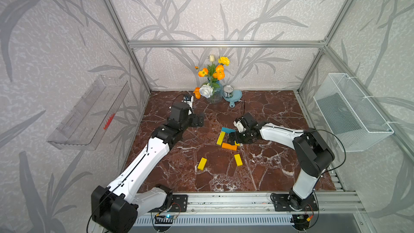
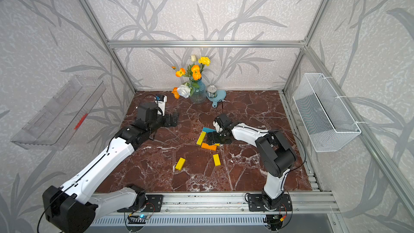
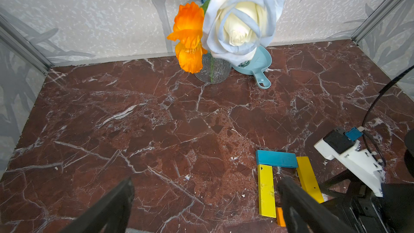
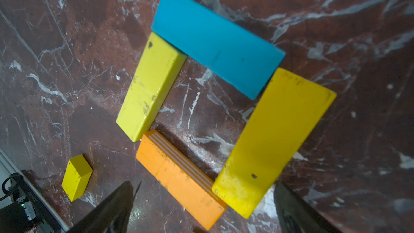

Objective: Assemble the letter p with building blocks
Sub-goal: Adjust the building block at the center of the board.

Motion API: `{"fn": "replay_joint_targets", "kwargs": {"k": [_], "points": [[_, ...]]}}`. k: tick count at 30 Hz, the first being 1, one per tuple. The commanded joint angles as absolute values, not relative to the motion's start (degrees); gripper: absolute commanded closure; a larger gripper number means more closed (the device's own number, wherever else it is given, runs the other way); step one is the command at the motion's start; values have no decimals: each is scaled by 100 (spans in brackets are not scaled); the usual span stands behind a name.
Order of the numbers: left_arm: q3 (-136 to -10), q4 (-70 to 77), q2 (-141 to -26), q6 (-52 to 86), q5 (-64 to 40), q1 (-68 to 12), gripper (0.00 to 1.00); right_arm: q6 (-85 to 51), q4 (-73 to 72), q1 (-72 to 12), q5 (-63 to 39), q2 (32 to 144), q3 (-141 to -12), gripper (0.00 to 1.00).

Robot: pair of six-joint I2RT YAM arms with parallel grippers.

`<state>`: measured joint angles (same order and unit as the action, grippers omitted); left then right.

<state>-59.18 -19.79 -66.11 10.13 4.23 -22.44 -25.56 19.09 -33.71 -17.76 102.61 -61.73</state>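
Right gripper (image 4: 203,187) hangs over the loop (image 1: 228,138) at mid-table (image 1: 268,113), fingers spread wide, gripping nothing. Blue block (image 4: 215,41), yellow side block (image 4: 275,140), orange block (image 4: 179,178) and yellow stem block (image 4: 150,86) meet corner to corner. Two loose yellow blocks (image 1: 202,164) (image 1: 238,160) lie nearer the front edge, while the left gripper (image 3: 205,182), fingers apart and empty, hovers toward the back left corner.

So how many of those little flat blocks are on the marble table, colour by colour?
Yellow flat rectangular blocks: 4
Orange flat rectangular block: 1
Teal blue flat rectangular block: 1
Total: 6
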Motion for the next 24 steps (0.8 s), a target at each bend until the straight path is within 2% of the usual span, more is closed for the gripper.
{"fn": "replay_joint_targets", "kwargs": {"k": [1, 13, 17, 24], "points": [[-6008, -2074, -6662, 1040, 348, -2211, 0, -2637, 1778, -3406, -1872, 10301, -6078, 3], [-5984, -2060, -6662, 1043, 343, -2215, 0, -2625, 1822, -3436, -1845, 10257, -6101, 4], [-6018, -2226, -6709, 1010, 358, -2213, 0, -2469, 2140, -3407, -1490, 9816, -6094, 3], [-6188, -3373, -7474, 906, -608, -2220, 1, -2320, 2651, -2858, -846, 8476, -6051, 0]]}}
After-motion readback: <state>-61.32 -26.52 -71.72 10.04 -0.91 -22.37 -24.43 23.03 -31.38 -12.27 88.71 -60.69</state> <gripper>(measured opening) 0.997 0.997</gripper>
